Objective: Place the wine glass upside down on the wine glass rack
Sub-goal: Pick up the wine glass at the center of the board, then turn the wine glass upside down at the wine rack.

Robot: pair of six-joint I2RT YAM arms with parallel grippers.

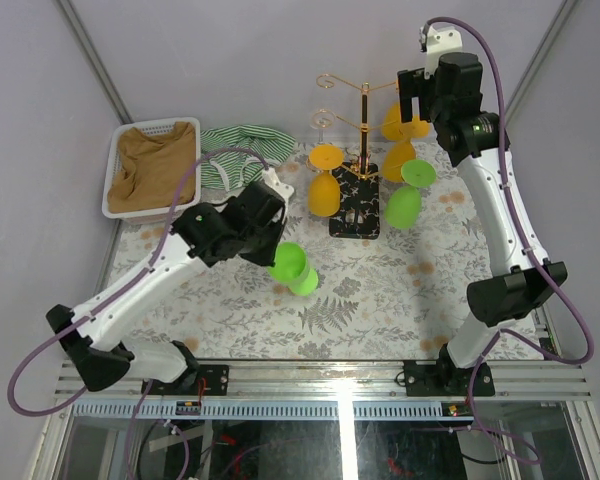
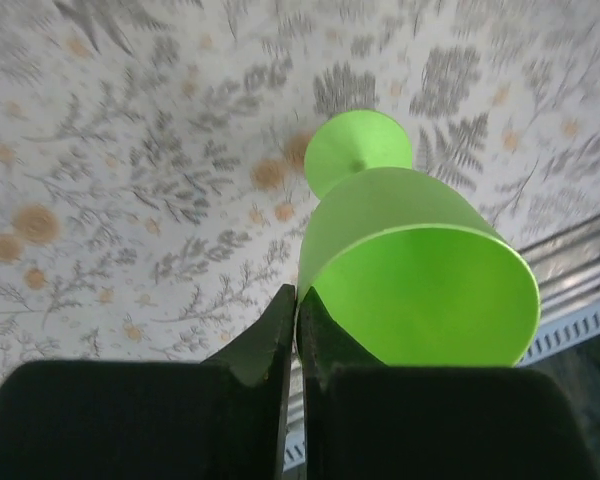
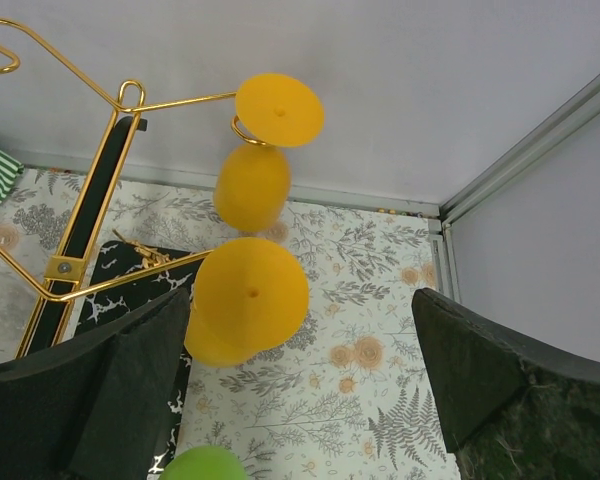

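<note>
Left wrist: left jaws pinch wine glass [image 2: 410, 270] rim, lower edge hidden; right jaws spread wide.

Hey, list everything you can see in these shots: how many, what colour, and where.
Rack: one, gold wire on a black base, back centre of the table.
Orange glasses: three, hung upside down on the rack, one left, two right.
Hung green glass: one, rack's right side.
Loose green glass: one, left of centre, at the left gripper.
Basket: one, white, back left.
Brown cloth: one, in the basket.
Striped cloth: one, green and white, beside the basket.
Table: one, grey floral cover.
Left gripper: black, shut on the loose green glass's rim.
Right gripper: black, open, by the rack's right side.
</note>
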